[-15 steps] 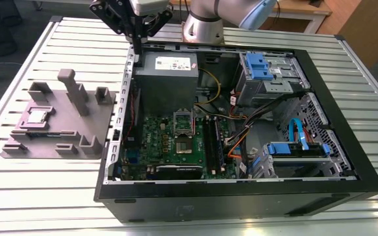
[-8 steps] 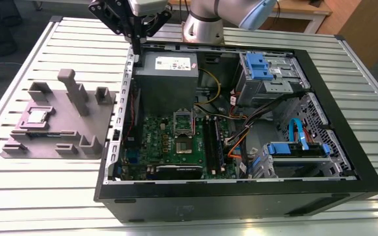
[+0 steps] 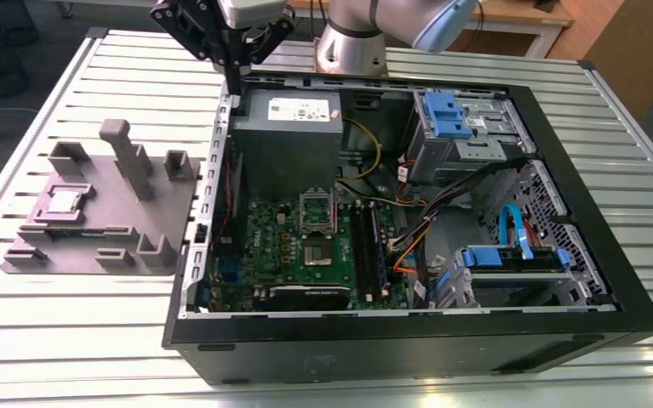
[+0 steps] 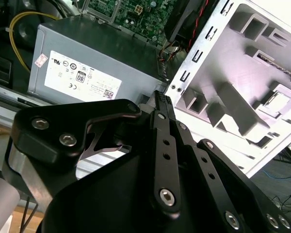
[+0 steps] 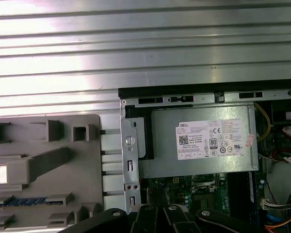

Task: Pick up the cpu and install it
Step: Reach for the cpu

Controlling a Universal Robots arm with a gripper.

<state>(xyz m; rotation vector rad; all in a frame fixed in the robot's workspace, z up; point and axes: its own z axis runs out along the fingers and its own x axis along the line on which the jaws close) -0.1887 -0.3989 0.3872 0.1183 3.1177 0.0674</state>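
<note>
The open computer case lies on the slatted surface, with its motherboard facing up. Beside the case, at the exterior view's left, a grey holder carries the cpu flat in a recess. Farther back, the arm reaches down over the case's far corner. Its end effector, fingers pressed together and gripping nothing, hangs just beside the power supply, well apart from the cpu.

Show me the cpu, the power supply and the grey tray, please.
cpu (image 3: 64, 201): exterior view, its metal top.
power supply (image 3: 286, 153): exterior view, its plain grey face.
grey tray (image 3: 111, 208): exterior view, bare floor.
</note>
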